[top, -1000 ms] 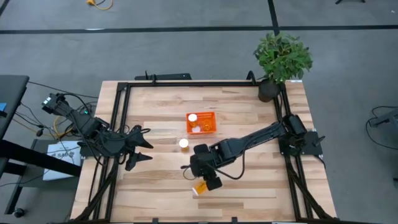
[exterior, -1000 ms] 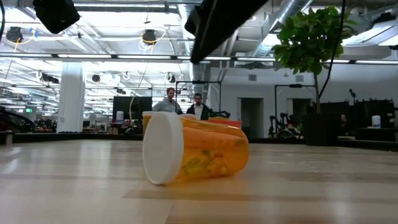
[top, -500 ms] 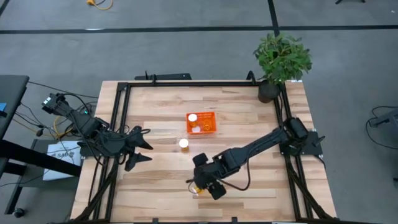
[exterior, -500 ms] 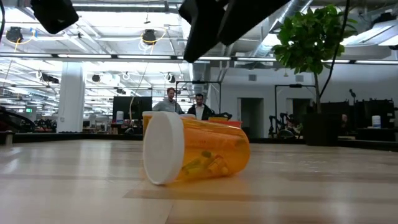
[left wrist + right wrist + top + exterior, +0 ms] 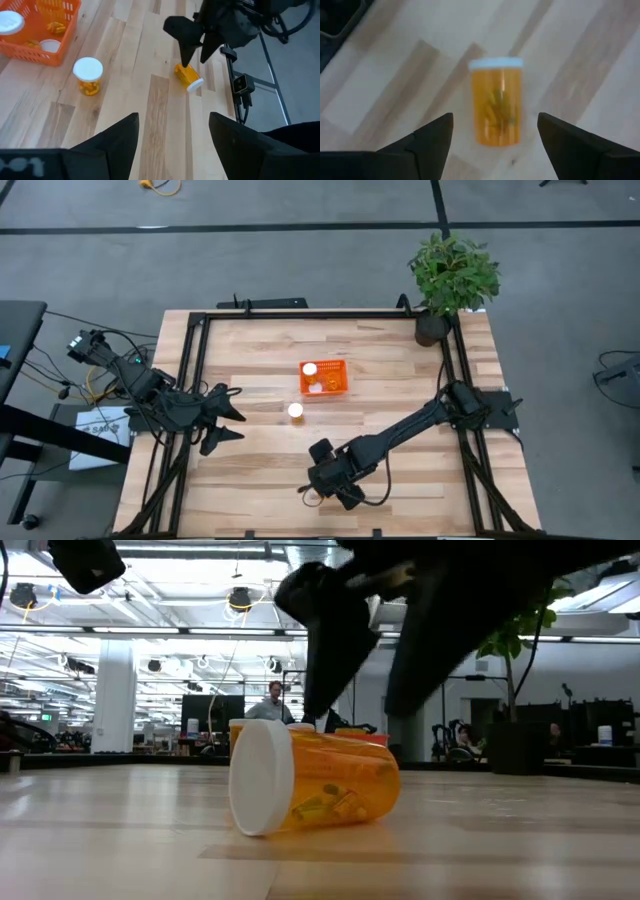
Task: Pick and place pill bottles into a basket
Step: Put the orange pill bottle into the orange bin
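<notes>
One pill bottle (image 5: 310, 790) lies on its side near the table's near edge, with its white cap (image 5: 496, 63) and amber body showing; in the high view the arm hides nearly all of it. My right gripper (image 5: 325, 492) hangs just over this bottle, open, one finger on either side and apart from it. A second pill bottle (image 5: 296, 411) stands upright near the table's middle. The orange basket (image 5: 338, 376) behind it holds two more bottles. My left gripper (image 5: 240, 413) waits open at the table's left.
A potted green plant (image 5: 450, 275) stands at the far right corner. A dark metal frame (image 5: 190, 360) runs along the table's edges. Bare wood lies between the standing bottle and the lying one. People (image 5: 275, 700) stand far off in the room behind.
My right gripper has gone toward the table's near edge and down, from beside the standing bottle to over the lying bottle, and has opened. Its fingers now straddle that bottle, which has stayed where it was.
</notes>
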Available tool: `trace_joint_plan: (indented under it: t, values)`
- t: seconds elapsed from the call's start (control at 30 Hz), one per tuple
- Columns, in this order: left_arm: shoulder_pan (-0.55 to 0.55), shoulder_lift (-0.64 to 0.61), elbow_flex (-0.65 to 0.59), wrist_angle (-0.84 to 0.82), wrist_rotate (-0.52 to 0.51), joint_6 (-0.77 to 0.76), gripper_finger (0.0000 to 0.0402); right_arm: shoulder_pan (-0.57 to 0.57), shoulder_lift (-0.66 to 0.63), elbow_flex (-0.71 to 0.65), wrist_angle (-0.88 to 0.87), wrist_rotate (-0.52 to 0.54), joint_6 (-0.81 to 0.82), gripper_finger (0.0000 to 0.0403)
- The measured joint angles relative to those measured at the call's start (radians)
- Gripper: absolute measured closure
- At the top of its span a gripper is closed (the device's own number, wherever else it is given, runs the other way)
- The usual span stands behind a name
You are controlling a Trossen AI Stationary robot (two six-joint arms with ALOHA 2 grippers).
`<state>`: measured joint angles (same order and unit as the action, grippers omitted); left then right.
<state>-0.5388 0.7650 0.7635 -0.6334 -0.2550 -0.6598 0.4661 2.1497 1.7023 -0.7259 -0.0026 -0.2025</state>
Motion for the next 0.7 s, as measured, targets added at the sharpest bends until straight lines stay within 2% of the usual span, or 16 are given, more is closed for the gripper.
trace_joint_plan:
  t: [0.1, 0.17, 0.7]
  values:
    - [0.0, 0.004, 0.0, -0.007, 0.001, 0.0, 0.017, 0.006, 0.031, 0.01, 0.059, -0.019, -0.038, 0.0117]
    - [0.0, 0.009, 0.0, -0.002, 0.009, 0.0, 0.017, 0.009, 0.038, 0.0, 0.017, -0.022, -0.035, 0.0117]
    - [0.0, 0.01, 0.0, -0.004, 0.011, 0.0, 0.017, -0.017, 0.085, 0.003, 0.059, -0.026, -0.035, 0.0117]
